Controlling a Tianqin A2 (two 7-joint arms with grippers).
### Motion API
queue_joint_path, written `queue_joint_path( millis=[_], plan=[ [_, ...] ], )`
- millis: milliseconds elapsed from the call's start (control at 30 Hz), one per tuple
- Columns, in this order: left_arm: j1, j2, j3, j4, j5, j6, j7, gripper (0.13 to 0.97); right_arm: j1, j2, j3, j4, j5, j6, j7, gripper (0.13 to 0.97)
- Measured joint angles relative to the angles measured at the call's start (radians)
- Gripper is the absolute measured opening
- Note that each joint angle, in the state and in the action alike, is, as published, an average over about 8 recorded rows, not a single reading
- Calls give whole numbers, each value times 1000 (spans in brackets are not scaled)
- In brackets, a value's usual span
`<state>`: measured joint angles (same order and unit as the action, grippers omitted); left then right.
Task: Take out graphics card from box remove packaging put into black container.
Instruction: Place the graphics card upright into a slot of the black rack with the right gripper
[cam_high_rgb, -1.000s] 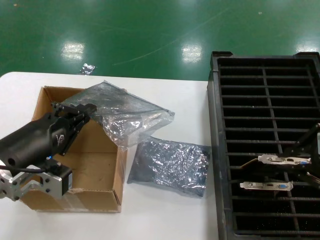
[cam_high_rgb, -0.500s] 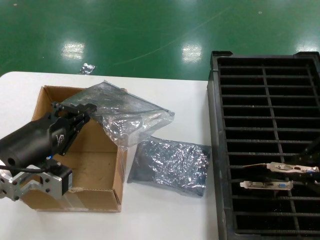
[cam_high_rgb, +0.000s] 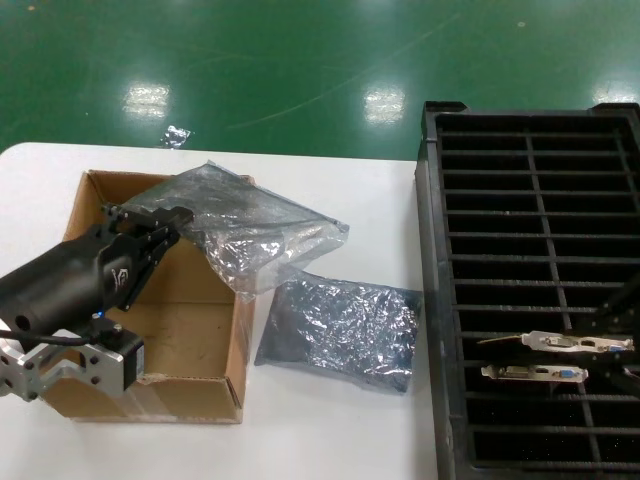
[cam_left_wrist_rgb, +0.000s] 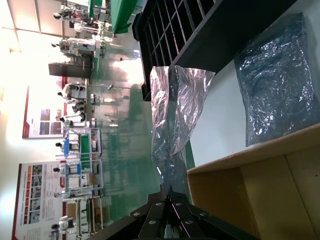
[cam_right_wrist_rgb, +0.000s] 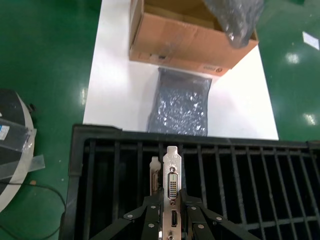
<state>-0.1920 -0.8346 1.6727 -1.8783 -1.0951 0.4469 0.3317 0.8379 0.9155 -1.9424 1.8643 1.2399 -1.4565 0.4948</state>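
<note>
The right hand (cam_right_wrist_rgb: 170, 220) hangs over the black container (cam_high_rgb: 432, 300), its fingers (cam_right_wrist_rgb: 148, 216) closed on both sides of the graphics card (cam_right_wrist_rgb: 171, 187), which stands edge-down between them with its silver bracket and white port facing the wrist camera. In the head view the card (cam_high_rgb: 560, 342) lies lengthwise over a slot in the near part of the container, the hand itself mostly cut off at the picture's edge. Just beside the held card, on the side toward the robot, a second card (cam_high_rgb: 532, 373) already sits in the neighbouring slot. The left hand (cam_high_rgb: 150, 222) is over the box (cam_high_rgb: 240, 350), its fingers pinched shut on one corner of the packaging (cam_high_rgb: 245, 225); from the grip the silvery bag spreads away from the hand, across the far corner of the box and out over the table (cam_high_rgb: 330, 440). The left wrist view shows the bag (cam_left_wrist_rgb: 170, 120) running straight out from the closed fingertips, empty and crumpled. Beyond the box from the left hand, between it and the container, a darker blue-grey bag (cam_high_rgb: 340, 330) lies flat on the table, touching neither hand.
</note>
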Motion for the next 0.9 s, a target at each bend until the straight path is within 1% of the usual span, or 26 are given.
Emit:
queue_joint_path(
  millis=[333, 700, 900],
  plan=[
    [0, 0, 0, 0, 0, 0, 0, 138, 51, -27, -8, 1, 21, -32, 45, 188],
    [0, 0, 0, 0, 0, 0, 0, 138, 117, -65, -38, -51, 15, -81, 108, 188],
    [0, 0, 0, 0, 0, 0, 0, 138, 162, -78, -74, -95, -2, -103, 106, 188]
  ],
)
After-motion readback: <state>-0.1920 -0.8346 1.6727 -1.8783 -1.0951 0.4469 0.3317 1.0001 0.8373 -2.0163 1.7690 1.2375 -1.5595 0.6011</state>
